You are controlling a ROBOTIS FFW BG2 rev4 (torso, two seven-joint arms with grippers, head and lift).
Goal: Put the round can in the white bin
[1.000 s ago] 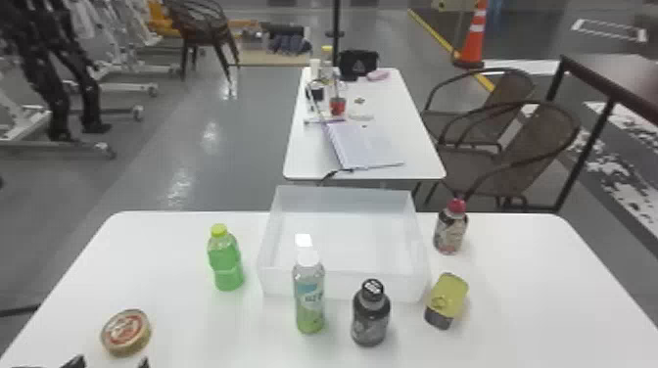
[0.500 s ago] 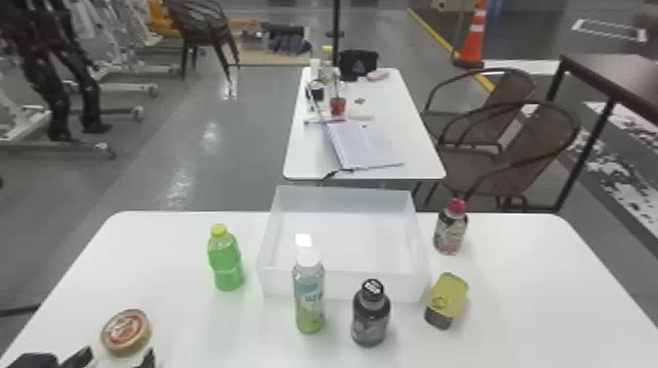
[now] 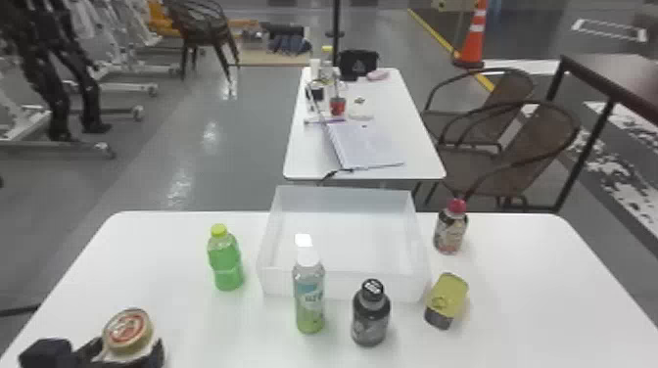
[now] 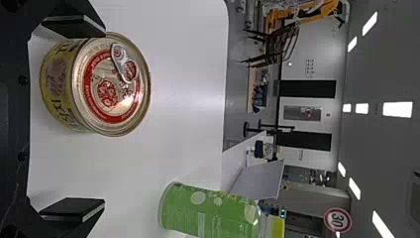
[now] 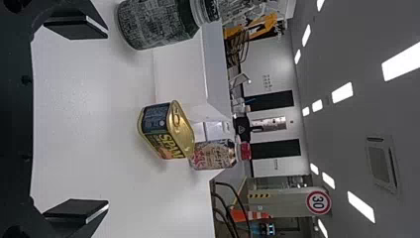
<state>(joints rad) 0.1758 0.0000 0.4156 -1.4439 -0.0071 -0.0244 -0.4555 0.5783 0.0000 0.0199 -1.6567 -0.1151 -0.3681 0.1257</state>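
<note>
Care seemed needed: with our left jaws wide and empty about the round can point(image 3: 128, 332) on the near left of the counter point(image 3: 519, 298), we had to centre them leftward before closing. We had brought them farther in than a moment earlier; our right jaws stood wide, holding nothing.

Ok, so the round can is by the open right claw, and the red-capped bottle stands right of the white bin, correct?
Not quite: the round can is by the left claw, which is open, as the left wrist view shows. The red-capped bottle does stand right of the white bin.
</note>
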